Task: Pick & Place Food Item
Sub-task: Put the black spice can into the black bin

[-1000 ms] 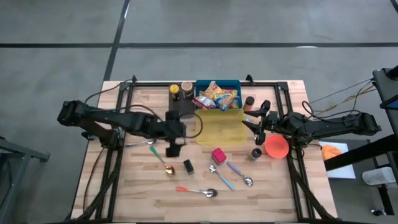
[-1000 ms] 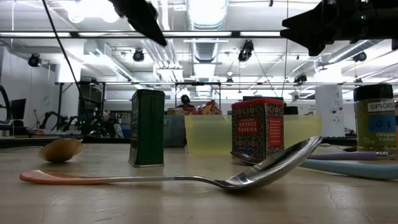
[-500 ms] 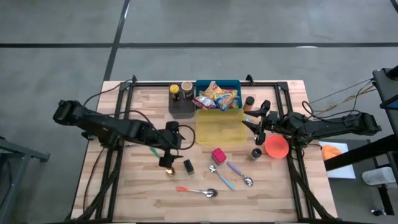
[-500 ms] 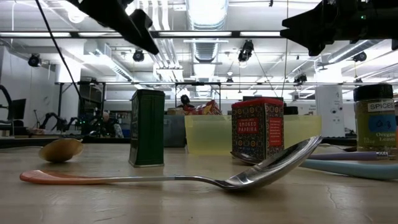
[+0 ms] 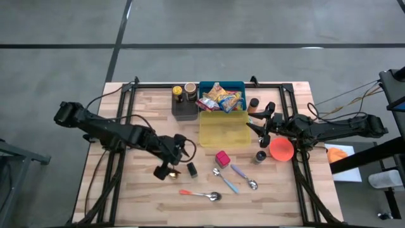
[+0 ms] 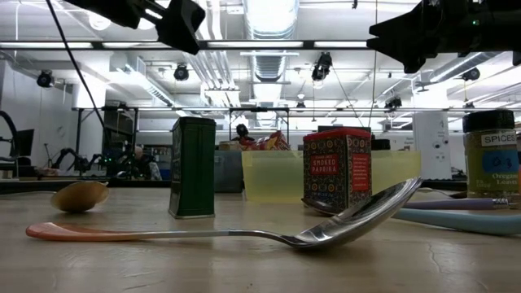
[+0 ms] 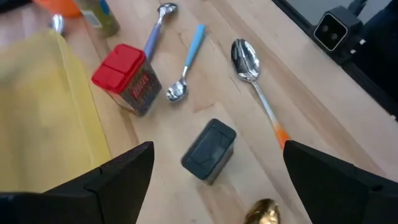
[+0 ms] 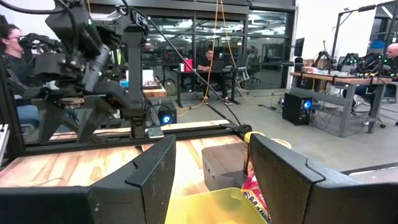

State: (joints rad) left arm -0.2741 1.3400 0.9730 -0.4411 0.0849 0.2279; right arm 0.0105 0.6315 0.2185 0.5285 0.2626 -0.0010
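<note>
Clearly legible: red tin (image 6: 337, 169) "SMOKED PAPRIKA"; jar (image 6: 492, 156) "SPICES".

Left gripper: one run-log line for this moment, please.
left gripper: open, above dark green tin | right gripper: waiting beside yellow bin

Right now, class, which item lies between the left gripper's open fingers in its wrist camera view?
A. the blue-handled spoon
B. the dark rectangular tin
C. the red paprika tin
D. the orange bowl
B: in the left wrist view the dark rectangular tin sits centred between the left gripper's spread fingers, while the red paprika tin stands farther off beside the yellow container.
</note>
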